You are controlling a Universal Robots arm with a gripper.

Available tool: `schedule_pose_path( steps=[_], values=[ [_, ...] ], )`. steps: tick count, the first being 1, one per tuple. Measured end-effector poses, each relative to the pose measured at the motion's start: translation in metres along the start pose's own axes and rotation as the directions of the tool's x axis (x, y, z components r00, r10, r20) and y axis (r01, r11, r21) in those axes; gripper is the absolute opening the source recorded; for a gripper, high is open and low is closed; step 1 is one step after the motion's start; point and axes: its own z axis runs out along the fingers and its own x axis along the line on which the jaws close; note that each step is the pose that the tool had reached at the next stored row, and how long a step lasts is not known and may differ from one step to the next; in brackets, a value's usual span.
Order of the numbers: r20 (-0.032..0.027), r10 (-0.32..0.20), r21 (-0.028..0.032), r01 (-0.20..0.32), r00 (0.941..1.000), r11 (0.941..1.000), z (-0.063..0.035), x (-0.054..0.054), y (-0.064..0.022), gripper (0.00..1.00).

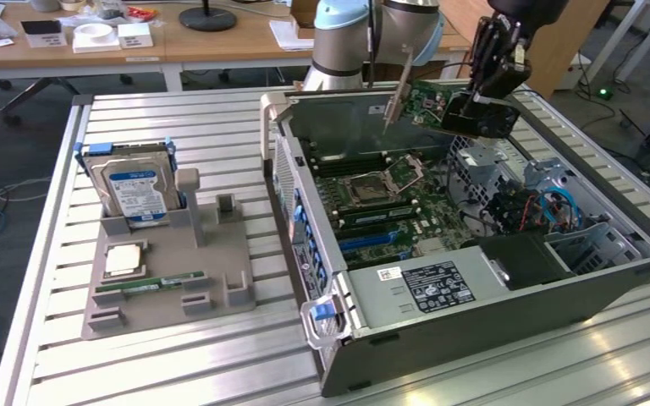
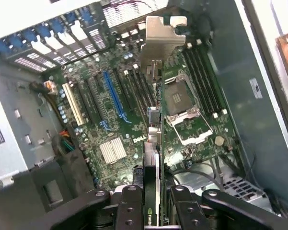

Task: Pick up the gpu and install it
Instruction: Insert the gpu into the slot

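Jaws of the gripper (image 1: 460, 110) are clamped on one end of the gpu (image 1: 425, 100), which hangs in the air above the open computer case (image 1: 472, 313), clear of the motherboard (image 1: 399, 211). The card is tilted, and its silver bracket (image 2: 164, 36) is at the end away from the gripper. Seen from the wrist, the card is edge-on over the board, between the blue slot (image 2: 112, 93) and the processor socket (image 2: 182, 103). To the exterior view's left, well apart from the case, a grey holder (image 1: 162, 296) on the slatted table (image 1: 145, 364) carries a hard drive (image 1: 133, 182) and a RAM stick (image 1: 150, 283).
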Motion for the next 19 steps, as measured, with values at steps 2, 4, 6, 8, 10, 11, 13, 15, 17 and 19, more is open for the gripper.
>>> schedule_pose_path(
  steps=[2,4,6,8,10,11,13,15,17,19],
  values=[
    [-0.0017,-0.036,-0.0008,0.036,0.9993,0.9993,0.0001,0.0000,0.0000,0.26],
    [-0.0032,-0.070,-0.0016,0.070,0.9975,0.9975,0.0003,0.0000,0.0000,0.26],
    [-0.0041,-0.086,-0.0020,0.086,0.9963,0.9963,0.0002,0.0000,0.0000,0.26],
    [-0.0040,-0.086,-0.0020,0.086,0.9962,0.9963,0.0003,0.0000,0.0000,0.26],
    [-0.0040,-0.086,-0.0021,0.086,0.9962,0.9963,0.0003,0.0000,0.0000,0.26],
    [-0.0040,-0.086,-0.0020,0.086,0.9962,0.9963,0.0003,0.0000,0.0000,0.26],
    [-0.0040,-0.086,-0.0020,0.086,0.9962,0.9963,0.0003,0.0000,0.0000,0.26],
    [-0.0040,-0.086,-0.0020,0.086,0.9962,0.9963,0.0003,0.0000,0.0000,0.26],
    [-0.0040,-0.087,-0.0020,0.087,0.9962,0.9962,0.0003,0.0000,0.0000,0.26],
    [-0.0040,-0.087,-0.0020,0.087,0.9962,0.9962,0.0003,0.0000,0.0000,0.26]
  ],
)
